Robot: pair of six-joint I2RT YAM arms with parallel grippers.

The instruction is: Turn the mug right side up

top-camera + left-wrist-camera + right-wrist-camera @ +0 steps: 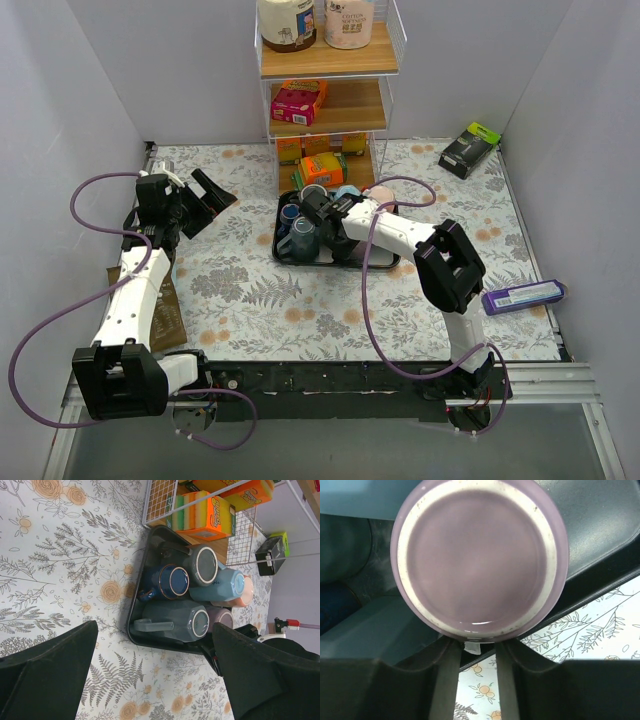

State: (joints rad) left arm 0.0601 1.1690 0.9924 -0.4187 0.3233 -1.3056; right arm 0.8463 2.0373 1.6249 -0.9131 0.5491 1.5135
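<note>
A purple mug [480,560] stands upside down in the black tray [283,252], its flat base filling the right wrist view. It also shows in the left wrist view [221,616], at the tray's near right corner. My right gripper [472,644] reaches down at the mug's near side. Its fingers [446,675] stand close together and their tips are hidden under the mug's edge, still closing. In the top view the right gripper [332,214] is over the tray. My left gripper [205,195] is open and empty above the table, left of the tray.
The tray also holds a grey-blue mug [172,620] upside down, a dark blue mug [169,581], a grey one [200,565] and a light blue one [227,587]. A wire shelf [330,100] of boxes stands behind. A purple box [522,296] lies right, a brown packet [165,312] left.
</note>
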